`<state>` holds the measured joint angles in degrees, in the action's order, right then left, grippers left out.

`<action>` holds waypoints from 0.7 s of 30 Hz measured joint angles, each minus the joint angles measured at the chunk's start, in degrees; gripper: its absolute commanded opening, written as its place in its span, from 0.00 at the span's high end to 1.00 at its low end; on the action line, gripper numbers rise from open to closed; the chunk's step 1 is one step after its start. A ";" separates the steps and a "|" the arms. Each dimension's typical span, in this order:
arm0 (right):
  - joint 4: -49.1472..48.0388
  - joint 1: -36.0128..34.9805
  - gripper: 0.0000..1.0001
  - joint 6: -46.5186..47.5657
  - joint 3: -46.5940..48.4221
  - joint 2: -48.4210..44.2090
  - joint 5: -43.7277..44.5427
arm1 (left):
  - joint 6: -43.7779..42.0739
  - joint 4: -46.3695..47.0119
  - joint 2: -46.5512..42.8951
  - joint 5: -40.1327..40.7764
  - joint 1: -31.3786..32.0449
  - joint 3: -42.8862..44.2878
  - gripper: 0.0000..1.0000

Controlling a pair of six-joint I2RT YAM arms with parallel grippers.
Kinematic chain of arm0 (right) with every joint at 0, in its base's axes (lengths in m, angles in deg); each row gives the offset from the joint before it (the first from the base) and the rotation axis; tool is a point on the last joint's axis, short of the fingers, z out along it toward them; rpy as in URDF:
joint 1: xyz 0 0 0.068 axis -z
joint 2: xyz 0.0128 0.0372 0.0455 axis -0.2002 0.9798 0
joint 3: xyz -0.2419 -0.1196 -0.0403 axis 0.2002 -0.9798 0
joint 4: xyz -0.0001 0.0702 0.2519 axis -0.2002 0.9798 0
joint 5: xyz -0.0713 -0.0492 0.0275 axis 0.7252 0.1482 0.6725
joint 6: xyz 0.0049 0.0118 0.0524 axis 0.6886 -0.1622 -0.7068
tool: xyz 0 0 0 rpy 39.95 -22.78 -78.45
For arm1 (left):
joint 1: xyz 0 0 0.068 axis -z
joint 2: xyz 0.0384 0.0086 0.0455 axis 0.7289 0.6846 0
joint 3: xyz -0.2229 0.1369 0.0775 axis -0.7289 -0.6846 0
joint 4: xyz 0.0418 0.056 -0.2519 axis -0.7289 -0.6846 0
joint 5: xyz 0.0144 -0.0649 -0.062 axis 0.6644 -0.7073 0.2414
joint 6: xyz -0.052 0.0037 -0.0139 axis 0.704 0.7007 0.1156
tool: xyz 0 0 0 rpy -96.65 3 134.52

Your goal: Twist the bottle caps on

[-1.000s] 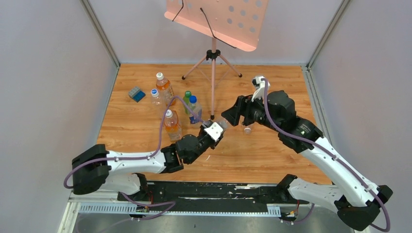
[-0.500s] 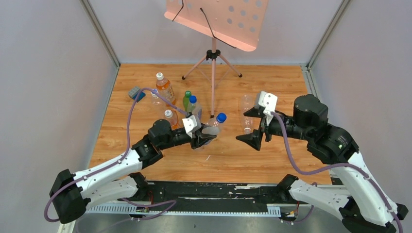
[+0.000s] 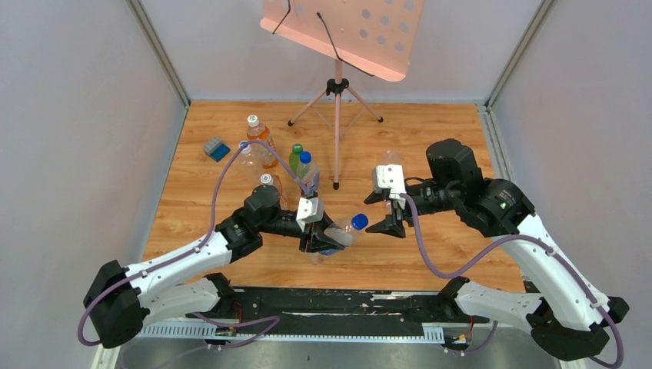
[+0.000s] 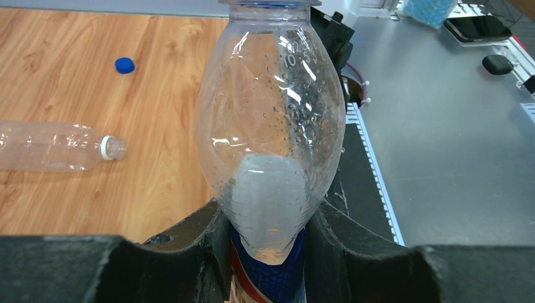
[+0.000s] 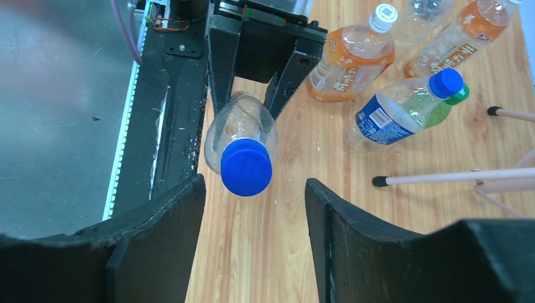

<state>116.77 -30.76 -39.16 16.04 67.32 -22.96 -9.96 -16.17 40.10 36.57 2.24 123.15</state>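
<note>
My left gripper (image 3: 326, 237) is shut on a clear bottle (image 3: 337, 234) and holds it tilted above the table, its blue cap (image 3: 358, 222) on the neck and pointing right. In the left wrist view my left gripper (image 4: 268, 230) clamps this bottle (image 4: 271, 120) at its label. My right gripper (image 3: 382, 214) is open just right of the cap. In the right wrist view the cap (image 5: 246, 166) sits just ahead of my open right gripper (image 5: 255, 211), not between the fingers (image 5: 158, 240). A loose blue cap (image 4: 125, 64) lies on the table.
An uncapped clear bottle (image 4: 53, 146) lies on the wood. Capped bottles, two orange (image 5: 353, 57), one blue-capped (image 5: 404, 107) and one green, stand in a group at the back left (image 3: 261, 142). A blue-grey block (image 3: 216, 148) and a music stand's tripod (image 3: 337, 115) stand behind.
My left gripper carried the bottle nearer. My right gripper came nearer and lined up facing the bottle's blue cap, jaws open.
</note>
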 measured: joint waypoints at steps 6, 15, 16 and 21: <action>0.55 0.00 0.48 0.81 0.37 0.46 -2.47 | -0.07 0.09 0.33 -1.60 0.00 1.05 0.90; 1.07 0.00 0.64 1.03 0.42 2.05 -4.66 | -0.09 0.04 0.33 -2.12 0.00 1.57 0.90; 1.29 0.00 0.68 1.03 0.46 2.29 -4.83 | -0.13 0.02 0.33 -2.23 0.00 1.62 0.90; 1.99 0.02 1.00 -0.04 1.11 3.41 -4.79 | -0.33 -0.90 0.33 -1.31 -0.04 1.99 0.88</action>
<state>118.76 -30.73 -39.20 17.16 70.73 -27.75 -10.29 -17.06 40.43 35.26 2.20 125.14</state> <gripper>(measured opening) 0.328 0.443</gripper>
